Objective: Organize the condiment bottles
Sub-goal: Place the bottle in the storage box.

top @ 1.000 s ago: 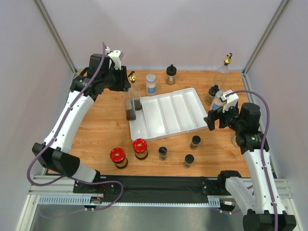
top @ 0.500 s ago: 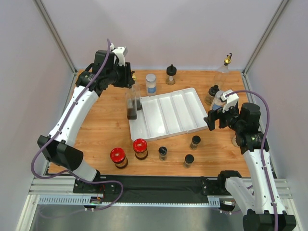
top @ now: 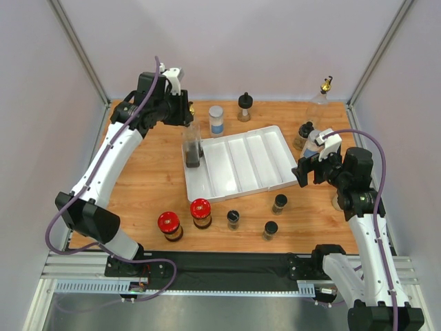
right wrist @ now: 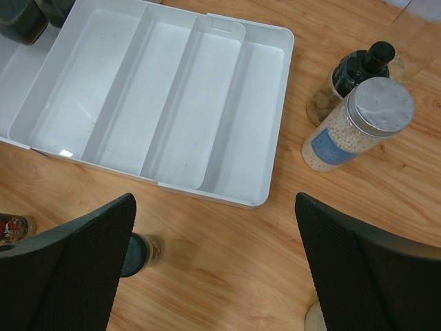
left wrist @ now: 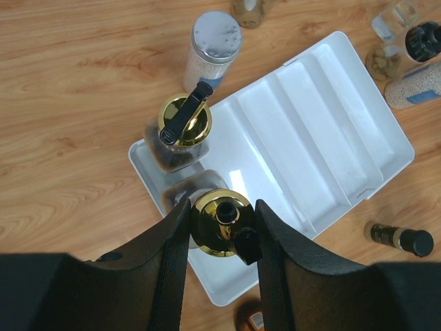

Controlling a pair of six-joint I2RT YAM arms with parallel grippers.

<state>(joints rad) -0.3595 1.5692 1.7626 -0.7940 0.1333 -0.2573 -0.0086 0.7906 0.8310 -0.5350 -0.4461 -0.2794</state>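
Note:
My left gripper (top: 185, 112) is shut on the gold cap of a tall clear gold-spouted bottle (left wrist: 220, 222), which is held just above the left compartment of the white divided tray (top: 242, 164). A second gold-spouted bottle (left wrist: 184, 123) stands just behind it in the same compartment. My right gripper (top: 302, 172) is open and empty above bare wood right of the tray; its jaws stand wide apart in the right wrist view (right wrist: 213, 269). A silver-lidded jar of white beads (right wrist: 358, 124) and a black-topped bottle (right wrist: 353, 74) stand beyond it.
Two red-lidded jars (top: 169, 224) (top: 200, 210) and three black-capped spice jars (top: 233, 219) (top: 270, 229) (top: 280, 203) stand near the front. A silver-lidded jar (top: 216, 118), a black-topped bottle (top: 244, 105) and a gold-spouted bottle (top: 321, 96) stand at the back.
My left arm has moved slightly right and back with the gold-spouted bottle, keeping it beside the other one at the tray's left end. The right arm has not moved.

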